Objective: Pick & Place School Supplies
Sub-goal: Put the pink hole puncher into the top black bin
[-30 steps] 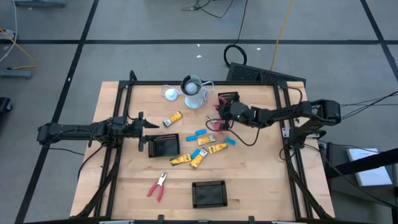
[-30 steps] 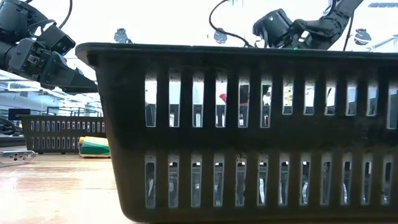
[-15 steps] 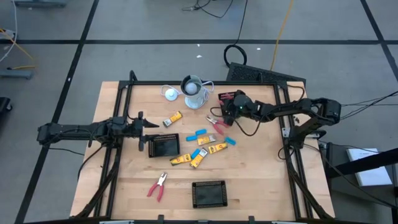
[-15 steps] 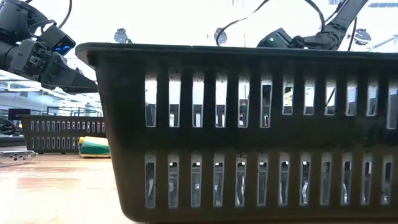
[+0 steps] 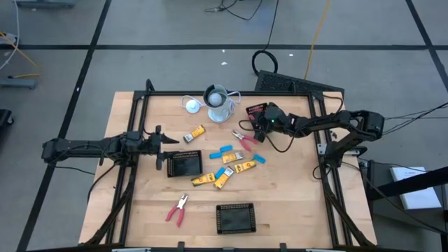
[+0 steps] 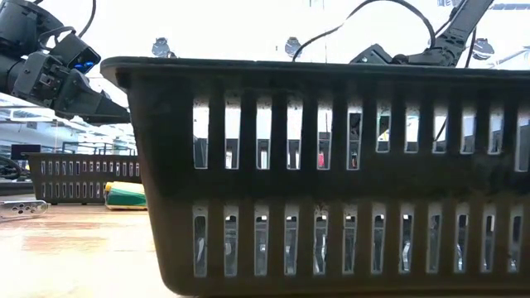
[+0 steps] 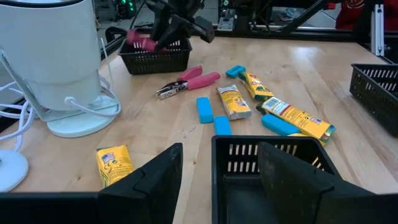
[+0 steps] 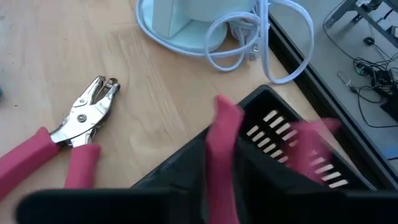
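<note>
School supplies lie mid-table: yellow-and-black pieces (image 5: pixel 241 166), light-blue pieces (image 5: pixel 224 150), and red-handled pliers (image 5: pixel 245 142) lying flat. A second pair (image 5: pixel 177 208) lies near the front. My right gripper (image 5: pixel 262 119) hangs over the far black tray (image 5: pixel 252 109), opening on another pair of red-handled pliers (image 8: pixel 224 140). My left gripper (image 5: pixel 159 143) waits open at the table's left. A black tray (image 7: pixel 267 155) stands just ahead of its fingers. My right gripper has the red-handled pliers between its fingers, but the blurred dark fingers hide the place of contact. One red handle (image 8: pixel 222 127) sticks out forward past them. The other (image 8: pixel 317 134) is a blur beside it. The pliers hang clear, over the far tray's rim (image 8: pixel 273 102).
A pale cup (image 5: pixel 218 103) with a white cord and a round white disc (image 5: pixel 190 105) stand at the back. A third black tray (image 5: pixel 235 218) sits at the front and fills the low view (image 6: pixel 331 165). A lone yellow piece (image 5: pixel 198 133) lies left of centre.
My right gripper has carried its pliers from above the middle of the table toward the far right, sinking a little and rolling. It now hangs over the far tray. The pliers on the table, half hidden under it before, now show whole.
</note>
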{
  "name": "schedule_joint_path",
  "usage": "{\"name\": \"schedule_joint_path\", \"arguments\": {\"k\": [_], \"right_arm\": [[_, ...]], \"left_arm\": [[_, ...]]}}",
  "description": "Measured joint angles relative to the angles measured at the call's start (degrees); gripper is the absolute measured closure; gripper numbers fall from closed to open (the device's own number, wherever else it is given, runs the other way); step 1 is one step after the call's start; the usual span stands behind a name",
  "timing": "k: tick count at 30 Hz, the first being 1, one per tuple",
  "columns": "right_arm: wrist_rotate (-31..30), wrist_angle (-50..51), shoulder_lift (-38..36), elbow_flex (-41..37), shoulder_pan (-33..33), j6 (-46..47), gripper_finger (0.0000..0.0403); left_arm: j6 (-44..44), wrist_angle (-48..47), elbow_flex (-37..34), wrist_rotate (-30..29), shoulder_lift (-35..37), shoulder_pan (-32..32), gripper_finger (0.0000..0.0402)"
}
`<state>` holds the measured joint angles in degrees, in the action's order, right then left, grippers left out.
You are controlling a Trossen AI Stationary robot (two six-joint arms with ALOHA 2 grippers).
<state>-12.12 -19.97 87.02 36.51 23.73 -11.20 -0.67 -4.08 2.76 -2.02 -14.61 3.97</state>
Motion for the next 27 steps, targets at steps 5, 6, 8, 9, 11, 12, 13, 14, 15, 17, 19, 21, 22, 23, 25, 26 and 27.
{"name": "schedule_joint_path", "arguments": {"k": [5,6,8,9,11,12,13,14,15,17,19,21,22,23,25,26,27], "right_arm": [[-5.18,-0.31,0.00,0.00,0.00,0.02,0.0227],[-6.55,-0.71,0.00,0.00,-0.01,-0.04,0.0215],[-8.41,-1.97,0.00,0.00,-0.01,-0.89,0.0193],[-8.65,-2.51,0.00,0.00,-0.02,-1.32,0.0185],[-8.32,-2.95,-0.02,0.10,-0.03,-1.50,0.0171],[-7.37,-2.95,-0.02,0.24,-0.13,-1.46,0.0165],[-6.75,-2.97,-0.02,0.38,-0.41,-1.00,0.0161],[-5.87,-2.95,-0.02,0.48,-0.83,-0.58,0.0158],[-5.17,-2.96,-0.02,0.54,-1.45,-0.15,0.0156],[-3.39,-2.32,-0.09,0.55,-3.38,-0.17,0.0156],[-3.00,-0.85,-0.62,0.55,-5.89,-0.44,0.0159],[-4.69,0.16,-1.43,0.61,-8.73,-0.54,0.0165],[-5.65,1.24,-2.07,0.61,-10.10,-0.57,0.0168],[-6.12,2.35,-2.77,0.65,-11.40,-0.35,0.0172],[-6.14,5.41,-4.27,1.25,-13.78,0.92,0.0180],[-5.77,6.81,-4.97,1.55,-14.75,1.79,0.0184],[-5.27,7.80,-5.54,1.82,-15.63,2.83,0.0188]], "left_arm": [[-0.17,-0.17,0.00,0.00,0.00,0.02,0.0190],[-0.17,-0.17,0.00,0.00,0.00,0.00,0.0190],[-0.17,-0.20,0.00,0.00,-0.01,0.01,0.0190],[-0.19,-0.22,0.00,0.00,-0.01,0.00,0.0190],[-0.19,-0.26,0.00,0.00,-0.02,0.00,0.0190],[-0.20,-0.26,0.00,0.00,0.00,0.00,0.0190],[-0.25,-0.27,0.00,0.00,-0.02,0.00,0.0190],[-0.30,-0.28,0.00,-0.02,-0.02,0.02,0.0190],[-0.30,-0.28,0.00,0.00,0.00,0.00,0.0190],[-0.30,-0.31,0.00,-0.02,-0.02,0.02,0.0190],[-0.30,-0.33,0.00,-0.03,-0.02,0.00,0.0190],[-0.29,-0.35,0.00,-0.03,-0.02,0.02,0.0190],[-0.28,-0.35,0.00,-0.04,0.00,0.00,0.0190],[-0.28,-0.35,0.00,-0.04,0.00,0.01,0.0190],[-0.28,-0.35,0.00,-0.04,-0.02,0.00,0.0190],[-0.26,-0.35,0.00,-0.04,0.00,0.00,0.0190],[-0.23,-0.37,0.00,-0.04,-0.01,0.02,0.0190]]}}
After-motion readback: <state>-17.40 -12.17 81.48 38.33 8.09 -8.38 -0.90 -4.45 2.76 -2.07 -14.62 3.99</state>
